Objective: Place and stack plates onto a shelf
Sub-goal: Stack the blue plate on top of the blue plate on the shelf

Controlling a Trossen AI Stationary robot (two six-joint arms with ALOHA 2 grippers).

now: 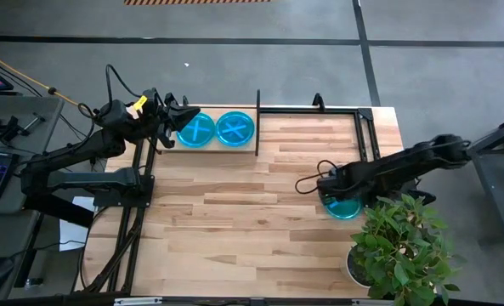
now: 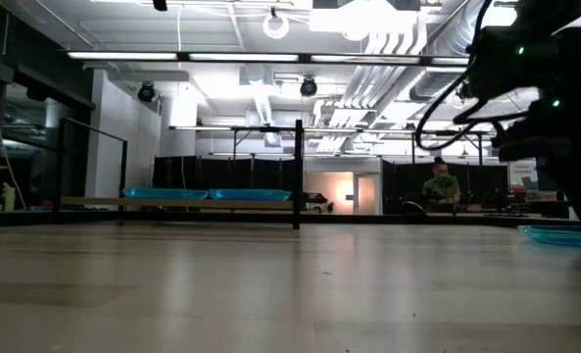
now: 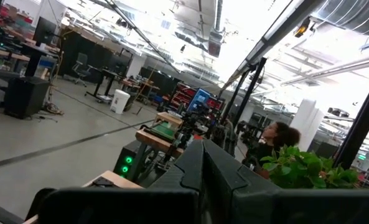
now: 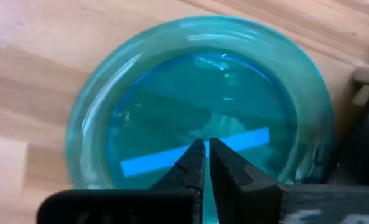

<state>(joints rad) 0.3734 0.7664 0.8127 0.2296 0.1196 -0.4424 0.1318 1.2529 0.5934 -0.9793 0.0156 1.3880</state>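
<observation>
We see two plates point(image 1: 196, 130) point(image 1: 235, 127) side by side on shelf point(image 1: 311, 127), left of upright divider point(image 1: 257, 121). Left gripper point(image 1: 184, 119) just beside leftmost plate. Third plate point(image 1: 345, 206) on tabletop point(image 1: 235, 221) at right, under right gripper point(image 4: 207, 155). Potted plant point(image 1: 400, 242) at table's near right corner.

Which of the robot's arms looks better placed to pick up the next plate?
The right one, probably. Its hand hangs directly over the blue plate lying on the table, fingers together. The left hand is across the table by the plates on the shelf.
</observation>
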